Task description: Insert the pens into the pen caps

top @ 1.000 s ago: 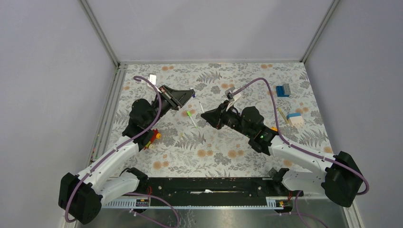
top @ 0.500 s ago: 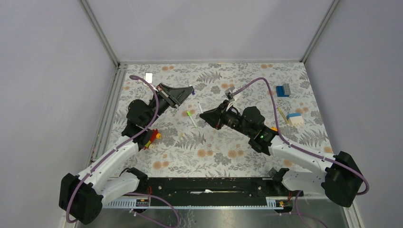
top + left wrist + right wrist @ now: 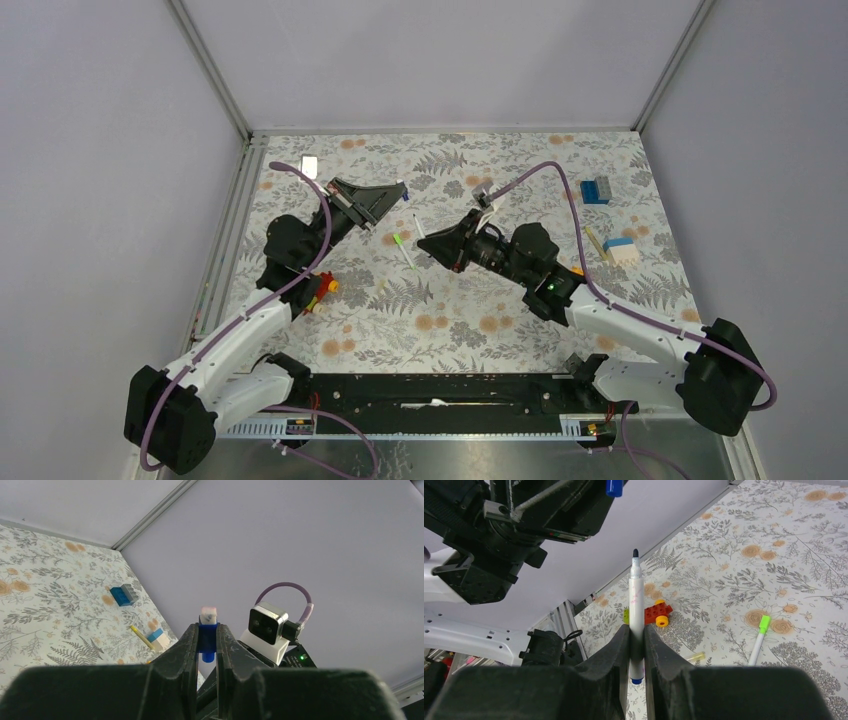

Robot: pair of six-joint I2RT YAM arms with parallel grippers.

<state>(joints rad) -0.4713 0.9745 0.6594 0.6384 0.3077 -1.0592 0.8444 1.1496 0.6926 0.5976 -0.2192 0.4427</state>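
Right wrist view: the right end effector [image 3: 636,632] pinches the white pen [image 3: 636,600] nib-up. The blue cap [image 3: 614,486], pinched by the left end effector [image 3: 207,630], hangs apart, up-left. Both arms have crept slightly upward, and capping looks near once the two are aligned.

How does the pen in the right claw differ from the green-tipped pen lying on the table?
The pen in the right claw is clamped and raised in the air; the green-tipped pen lies flat on the table, untouched. The clamped pen ends in a bare dark tip; the green-tipped pen ends in bright green. Both are slim with white barrels.
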